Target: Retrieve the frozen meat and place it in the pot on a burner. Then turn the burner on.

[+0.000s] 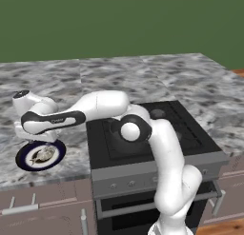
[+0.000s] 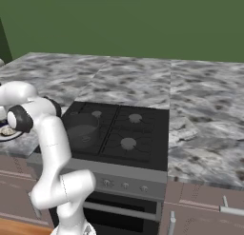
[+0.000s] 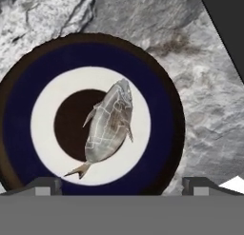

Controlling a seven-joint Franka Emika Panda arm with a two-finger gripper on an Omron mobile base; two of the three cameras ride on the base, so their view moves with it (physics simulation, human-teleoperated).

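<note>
Meat (image 3: 108, 123) straight below wide-open gripper (image 3: 121, 184), centred on plate (image 3: 164, 93), long axis slanting between the fingertips, nothing grasped yet

The meat (image 3: 108, 123) lies on the plate (image 3: 164, 105); the plate sits on the bench (image 1: 71, 77), left of the cooktop (image 2: 143, 129); the pot (image 2: 82, 129) stands on its front-left burner.

The arm (image 2: 45, 134) is hiding part of the plate (image 2: 9, 134) in the right base view, and its rim is running off the picture's edge.
</note>
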